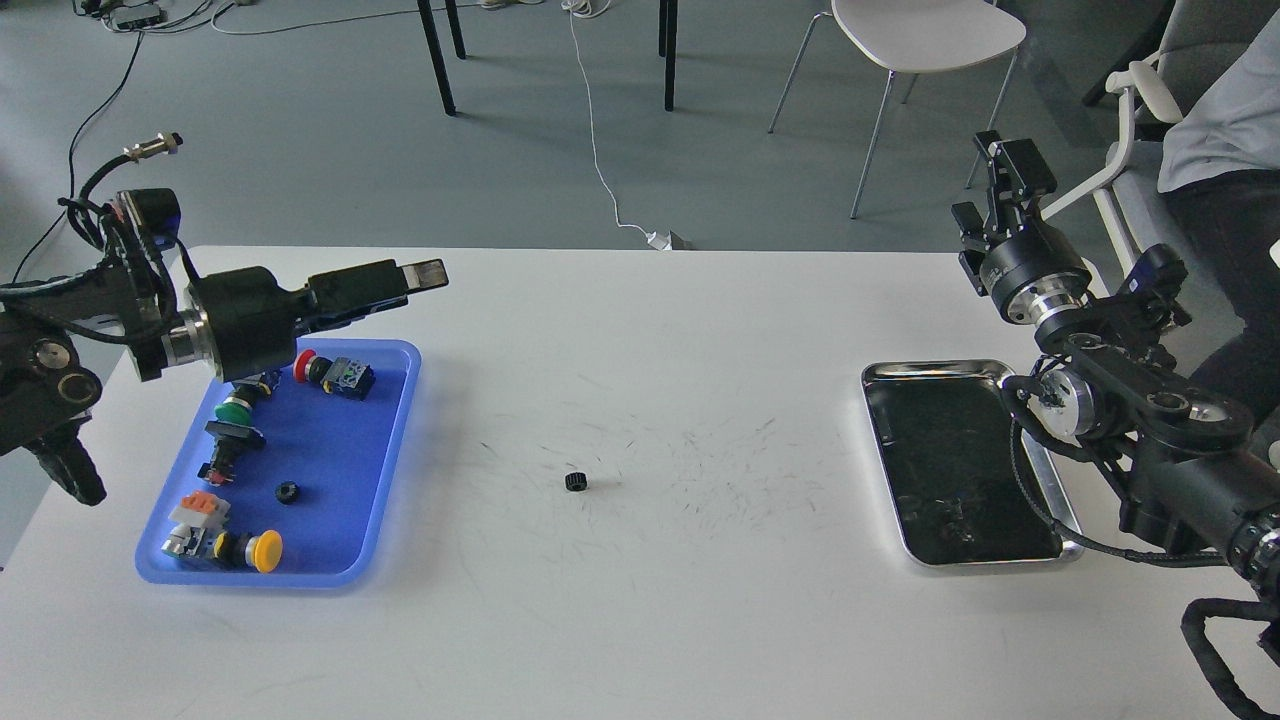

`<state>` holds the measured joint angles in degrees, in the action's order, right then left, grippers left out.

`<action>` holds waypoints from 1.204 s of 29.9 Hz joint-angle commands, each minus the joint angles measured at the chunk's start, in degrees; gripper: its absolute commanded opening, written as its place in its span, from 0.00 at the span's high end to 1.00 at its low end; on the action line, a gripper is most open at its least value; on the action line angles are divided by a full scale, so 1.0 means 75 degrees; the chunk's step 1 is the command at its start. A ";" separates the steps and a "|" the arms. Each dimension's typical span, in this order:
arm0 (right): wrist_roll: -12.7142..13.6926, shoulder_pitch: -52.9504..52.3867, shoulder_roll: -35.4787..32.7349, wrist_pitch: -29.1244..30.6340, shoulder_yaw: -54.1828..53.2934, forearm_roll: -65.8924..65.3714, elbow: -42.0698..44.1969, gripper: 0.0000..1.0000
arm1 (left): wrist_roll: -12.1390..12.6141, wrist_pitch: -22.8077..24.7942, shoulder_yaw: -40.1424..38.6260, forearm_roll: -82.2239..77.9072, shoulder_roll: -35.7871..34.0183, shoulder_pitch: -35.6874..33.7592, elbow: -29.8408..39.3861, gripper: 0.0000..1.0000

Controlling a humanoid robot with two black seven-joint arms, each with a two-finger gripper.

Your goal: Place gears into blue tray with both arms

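Taking the rectangular blue plastic tray (395, 440) with its low raised rim as the landmark, the left arm's black two-fingered gripper (400, 280) hangs above the tray's far right corner, pointing out to the right. It is seen nearly edge-on, so I cannot tell how far its fingers are parted; nothing shows in its grip.

Inside the tray lie several coloured-capped push-button switches (335, 372) and, near the tray's middle, one tiny black ring gear (287, 491), which counts as placed. To the right of the tray, well apart from it on the bare white counter (640, 620), sits the second small black toothed gear (575, 482), touched by nothing.

Farther right of the tray, beyond that loose gear, lies a shiny steel tray with a dark inside (940, 371); no gear can be made out in it. Farthest from the blue tray, the right arm's black gripper (1003, 185) is raised above the counter's far right corner, pointing up and away. It too appears to carry nothing, and its opening cannot be read from here.

The step in hand looks like the reach for the loose gear. Judging by its heading, the left gripper would take it: travel right from the tray, drop over the gear with fingers parted, close gently on so small a piece, then carry it back to the tray.
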<state>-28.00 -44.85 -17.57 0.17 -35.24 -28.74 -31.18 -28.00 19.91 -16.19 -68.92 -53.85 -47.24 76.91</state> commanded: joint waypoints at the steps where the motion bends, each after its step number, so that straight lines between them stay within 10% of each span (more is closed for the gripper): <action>1: 0.0000 0.0004 -0.0083 0.0035 -0.0082 0.0012 0.0208 0.06 | 0.0000 0.0029 0.0306 -0.0851 -0.0097 -0.0017 0.0267 0.01; 11: 0.0000 0.0226 -0.0142 0.0059 -0.0153 0.0141 0.0232 0.06 | 0.0000 0.1079 0.0225 -0.1239 -0.0414 -0.0158 0.0515 0.01; 22: 0.0000 0.0250 -0.0153 0.0047 -0.0153 0.0141 0.0243 0.06 | 0.0000 -0.1130 0.0295 -0.4976 0.0242 -0.0240 0.0678 0.02; 36: 0.0000 0.0238 -0.0294 0.0024 -0.0153 0.0141 0.0232 0.06 | 0.0000 -0.1237 0.0330 -0.6558 0.0992 -0.0380 0.0713 0.02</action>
<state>-28.00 -43.06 -19.76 0.38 -36.48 -27.68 -29.44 -28.01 10.76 -13.73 -114.29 -47.47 -49.78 82.02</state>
